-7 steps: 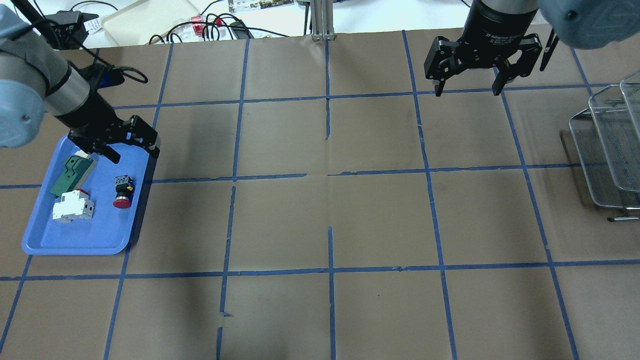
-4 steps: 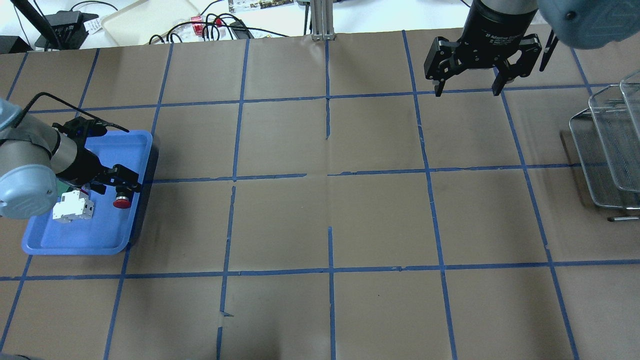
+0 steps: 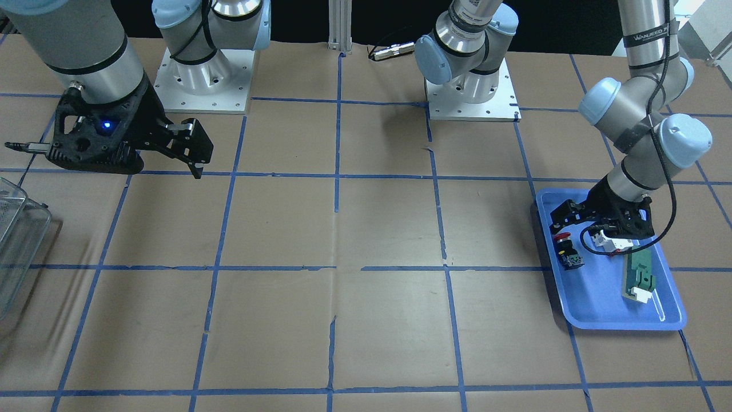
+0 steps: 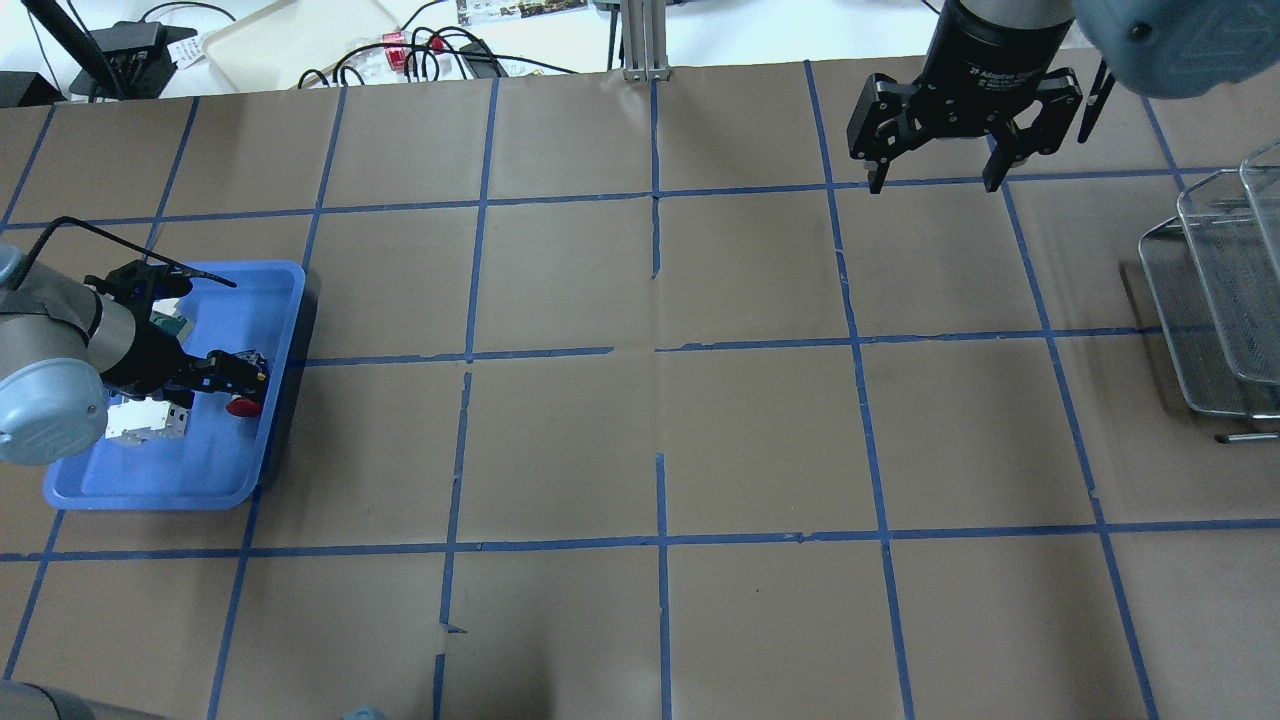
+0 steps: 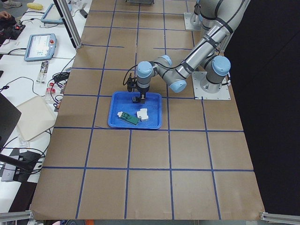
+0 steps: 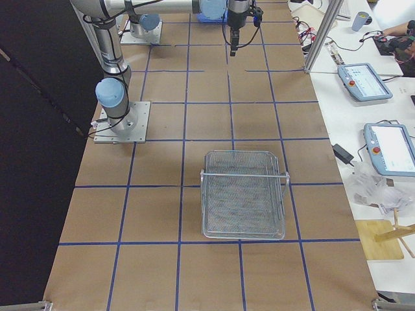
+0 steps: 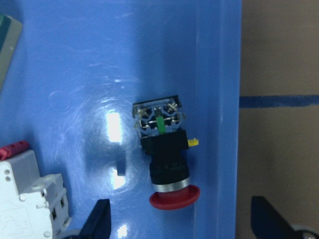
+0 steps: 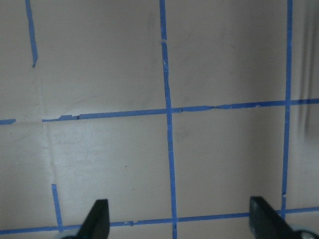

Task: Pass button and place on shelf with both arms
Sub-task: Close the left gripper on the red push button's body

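Note:
The button lies on its side in the blue tray, by the tray's right rim, red cap toward me. It also shows in the overhead view and the front view. My left gripper is open and low over it, one fingertip on each side of the cap end, not touching; it also shows overhead. My right gripper is open and empty, high over the far right of the table, with bare paper below it.
A white-and-red block and a green-and-white part lie in the tray left of the button. A wire mesh shelf stands at the table's right edge. Cables and a beige tray lie beyond the far edge.
My left arm has swung from the tray's far end toward me and come down over the button, still open. The right arm has not moved.

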`<state>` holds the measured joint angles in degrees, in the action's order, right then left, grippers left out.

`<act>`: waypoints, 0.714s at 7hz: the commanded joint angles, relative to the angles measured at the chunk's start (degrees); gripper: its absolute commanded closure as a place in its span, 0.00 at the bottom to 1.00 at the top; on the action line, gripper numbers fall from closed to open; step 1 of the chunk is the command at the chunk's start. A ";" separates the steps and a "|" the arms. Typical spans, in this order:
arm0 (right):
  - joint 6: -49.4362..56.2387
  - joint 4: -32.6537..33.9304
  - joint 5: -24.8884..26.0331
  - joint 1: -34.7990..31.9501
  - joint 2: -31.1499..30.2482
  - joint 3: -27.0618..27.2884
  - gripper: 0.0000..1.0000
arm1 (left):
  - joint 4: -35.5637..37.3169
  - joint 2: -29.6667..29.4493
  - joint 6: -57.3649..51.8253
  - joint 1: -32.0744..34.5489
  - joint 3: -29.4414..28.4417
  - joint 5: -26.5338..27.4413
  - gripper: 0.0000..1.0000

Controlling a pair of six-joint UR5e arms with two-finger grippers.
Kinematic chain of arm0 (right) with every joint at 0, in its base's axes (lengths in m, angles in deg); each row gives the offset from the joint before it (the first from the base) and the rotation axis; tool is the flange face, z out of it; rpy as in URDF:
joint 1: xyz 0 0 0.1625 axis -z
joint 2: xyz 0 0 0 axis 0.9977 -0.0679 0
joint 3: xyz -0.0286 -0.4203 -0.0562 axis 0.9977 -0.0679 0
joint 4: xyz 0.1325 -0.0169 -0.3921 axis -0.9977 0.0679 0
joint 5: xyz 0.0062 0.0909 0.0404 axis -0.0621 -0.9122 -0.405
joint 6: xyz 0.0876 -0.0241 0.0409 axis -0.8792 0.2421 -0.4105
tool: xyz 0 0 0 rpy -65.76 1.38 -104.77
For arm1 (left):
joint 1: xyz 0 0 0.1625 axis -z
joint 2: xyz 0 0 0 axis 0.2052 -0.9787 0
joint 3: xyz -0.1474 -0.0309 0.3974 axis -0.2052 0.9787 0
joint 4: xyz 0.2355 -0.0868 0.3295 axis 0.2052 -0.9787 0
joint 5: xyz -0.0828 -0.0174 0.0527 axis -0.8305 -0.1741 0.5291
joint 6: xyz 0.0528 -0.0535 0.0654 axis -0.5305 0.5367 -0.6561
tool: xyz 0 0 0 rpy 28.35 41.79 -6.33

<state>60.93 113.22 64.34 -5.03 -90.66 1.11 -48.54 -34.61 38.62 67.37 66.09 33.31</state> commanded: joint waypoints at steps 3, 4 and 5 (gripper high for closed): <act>0.00 0.07 -0.05 0.00 0.09 0.00 0.00 | 2.91 -3.37 0.21 -0.24 -0.16 3.41 0.17; 0.00 0.07 0.04 0.00 0.09 0.00 0.00 | 2.82 -3.37 0.13 -0.24 0.19 3.33 0.20; 0.00 -0.02 0.04 0.00 0.09 0.00 0.00 | 2.73 -3.55 0.21 -0.24 0.37 3.15 0.20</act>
<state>60.93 113.27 64.36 -5.04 -90.56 1.11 -45.79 -37.92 38.78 67.13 66.19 36.46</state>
